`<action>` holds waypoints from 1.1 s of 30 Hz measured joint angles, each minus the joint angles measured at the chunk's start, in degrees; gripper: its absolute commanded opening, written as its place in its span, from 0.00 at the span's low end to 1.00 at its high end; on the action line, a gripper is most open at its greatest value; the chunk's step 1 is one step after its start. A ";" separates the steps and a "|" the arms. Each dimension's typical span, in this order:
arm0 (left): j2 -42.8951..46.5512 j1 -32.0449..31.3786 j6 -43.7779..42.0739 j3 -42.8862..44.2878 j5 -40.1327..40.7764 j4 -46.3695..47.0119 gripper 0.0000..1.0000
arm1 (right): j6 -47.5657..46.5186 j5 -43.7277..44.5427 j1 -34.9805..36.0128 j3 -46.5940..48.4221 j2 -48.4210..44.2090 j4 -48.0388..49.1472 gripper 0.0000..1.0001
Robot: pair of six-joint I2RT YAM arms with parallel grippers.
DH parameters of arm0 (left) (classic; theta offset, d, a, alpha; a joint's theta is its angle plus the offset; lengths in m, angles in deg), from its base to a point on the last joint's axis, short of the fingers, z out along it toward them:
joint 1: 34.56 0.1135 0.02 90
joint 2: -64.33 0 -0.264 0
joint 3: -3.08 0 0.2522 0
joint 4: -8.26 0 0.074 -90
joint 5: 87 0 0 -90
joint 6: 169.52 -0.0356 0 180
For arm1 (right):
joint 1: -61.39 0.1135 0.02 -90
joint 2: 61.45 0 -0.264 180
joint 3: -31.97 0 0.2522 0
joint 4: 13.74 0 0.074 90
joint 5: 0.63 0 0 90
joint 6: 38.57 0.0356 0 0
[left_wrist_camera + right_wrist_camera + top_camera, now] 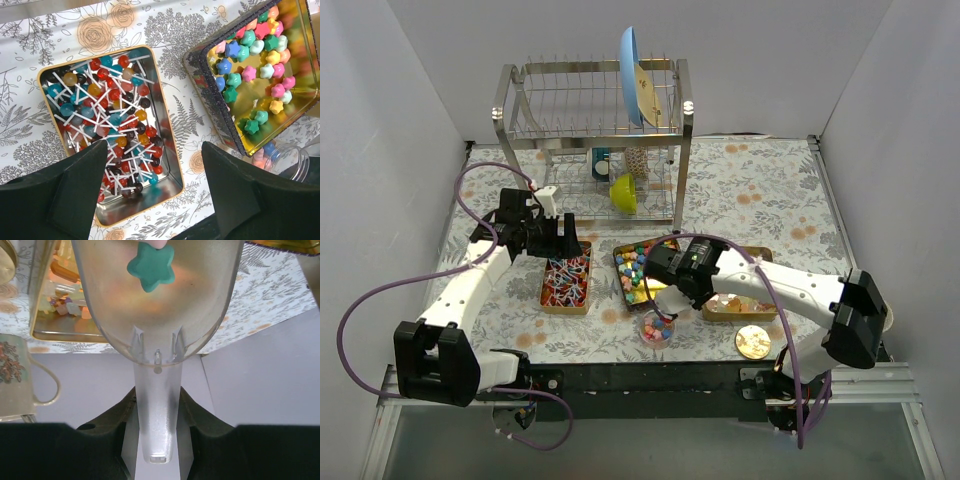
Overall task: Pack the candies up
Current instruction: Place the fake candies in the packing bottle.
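The candies lie in three tins. Lollipops fill the left tin (566, 285), also in the left wrist view (107, 125). Pastel star candies fill the middle tin (632, 268) (260, 70). Orange-yellow ones lie in the right tin (740, 305) (55, 310). A small clear jar (657, 328) (282, 160) holds a few candies. My left gripper (560, 243) (160, 195) hangs open and empty above the lollipop tin. My right gripper (662, 285) (157, 425) is shut on the handle of a clear scoop (157, 300), between the middle tin and the right tin. The scoop holds a teal star candy (150, 267) and a pink one.
A round gold lid (753, 342) lies at the front right. A metal dish rack (595, 140) with a blue plate and a green bowl stands at the back. A patterned mug (20, 375) shows at the left of the right wrist view. White walls close in both sides.
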 measured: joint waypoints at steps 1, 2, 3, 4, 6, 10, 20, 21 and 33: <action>-0.04 0.09 0.00 0.00 0.17 0.15 0.76 | -0.15 1.07 0.55 0.33 0.79 -0.07 0.01; -0.11 0.13 0.00 0.04 0.37 0.35 0.76 | -0.33 1.86 1.01 0.72 1.42 -0.07 0.01; -0.15 0.17 0.00 0.09 0.48 0.46 0.76 | -0.39 2.67 1.46 1.16 1.99 -0.09 0.01; -0.26 0.22 0.02 0.17 0.57 0.59 0.76 | -0.55 3.52 1.97 1.60 2.49 -0.04 0.01; -0.70 0.24 0.09 0.48 0.76 0.72 0.75 | -0.68 4.98 2.93 2.21 3.30 -0.02 0.01; -2.82 0.31 0.74 1.09 0.98 0.92 0.74 | -1.36 7.69 4.83 2.56 4.22 0.00 0.01; -4.26 0.37 1.55 1.92 0.02 0.81 0.71 | -1.77 11.52 6.84 2.58 4.28 0.00 0.01; -4.24 0.37 1.53 1.95 -0.46 0.83 0.70 | -1.55 11.50 6.69 2.62 4.26 0.00 0.01; -0.26 -6.82 -1.73 1.16 -10.51 1.84 0.00 | 14.64 -3.52 -11.98 4.28 -5.64 0.55 0.01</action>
